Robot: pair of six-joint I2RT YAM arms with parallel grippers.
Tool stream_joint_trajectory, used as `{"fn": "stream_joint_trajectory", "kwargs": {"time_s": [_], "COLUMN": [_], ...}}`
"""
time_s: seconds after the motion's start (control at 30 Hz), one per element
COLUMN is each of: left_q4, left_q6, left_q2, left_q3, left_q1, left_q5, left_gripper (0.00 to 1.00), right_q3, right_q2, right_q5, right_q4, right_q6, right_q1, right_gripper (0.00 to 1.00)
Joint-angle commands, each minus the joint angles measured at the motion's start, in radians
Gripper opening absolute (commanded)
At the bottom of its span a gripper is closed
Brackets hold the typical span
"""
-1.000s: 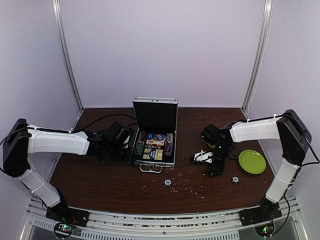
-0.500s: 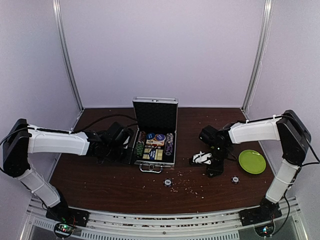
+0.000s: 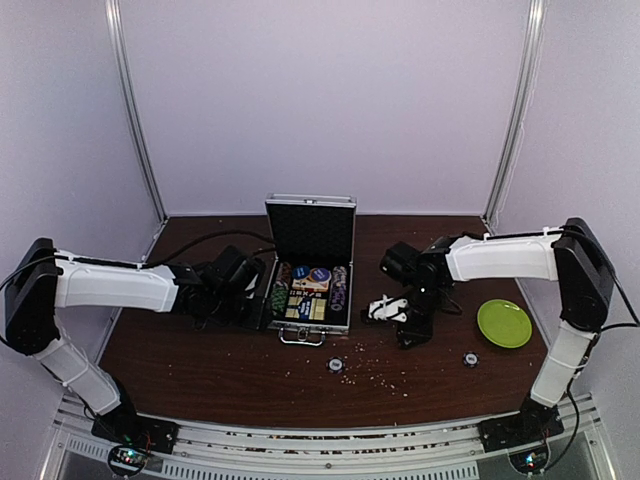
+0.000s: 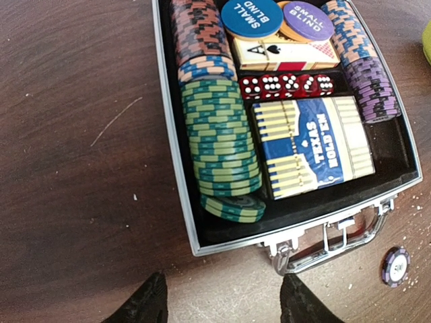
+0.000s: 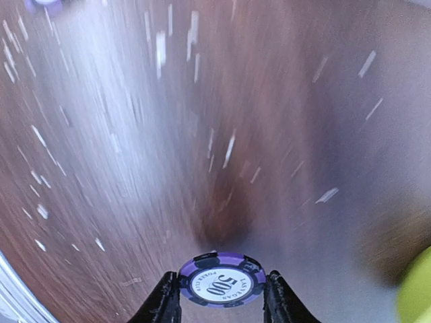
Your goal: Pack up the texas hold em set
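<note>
The texas hold em set's silver case (image 3: 309, 326) lies open mid-table with its lid upright. Inside the case (image 4: 168, 134) are rows of striped chips (image 4: 219, 134), red dice (image 4: 286, 84) and the yellow-blue card box (image 4: 313, 145). My left gripper (image 4: 222, 306) stands open and empty just off the case's front left corner, low over the table. My right gripper (image 5: 222, 299) is shut on a purple 500 chip (image 5: 221, 279), held flat above the table right of the case. From above, the right gripper (image 3: 410, 336) points down.
Two loose chips lie on the table, one (image 3: 336, 365) in front of the case, also seen by the handle (image 4: 394, 266), the other (image 3: 469, 359) near a flat lime-green plate (image 3: 504, 323). Small white crumbs dot the wood.
My right arm has swung left toward the case, and its jaws have closed in on the purple chip. The left arm has not moved.
</note>
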Motion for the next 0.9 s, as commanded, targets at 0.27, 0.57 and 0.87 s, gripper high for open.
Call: {"fn": "stream_joint_trajectory", "kwargs": {"time_s": [0.27, 0.57, 0.87], "left_q4": [0.021, 0.017, 0.030], "left_q6": [-0.045, -0.060, -0.059], "left_q2": [-0.099, -0.135, -0.109], "left_q3": [-0.078, -0.119, -0.113], "left_q1": [0.003, 0.003, 0.003], "left_q5": [-0.046, -0.067, -0.061], "left_gripper": [0.59, 0.59, 0.59], "right_q3": [0.502, 0.638, 0.611], "right_q2": [0.212, 0.360, 0.388], "right_q5": [0.010, 0.127, 0.219], "right_q4": [-0.090, -0.052, 0.025], "right_q6": [0.050, 0.064, 0.061], "right_q1": [0.127, 0.162, 0.181], "right_gripper": [0.37, 0.37, 0.37]}}
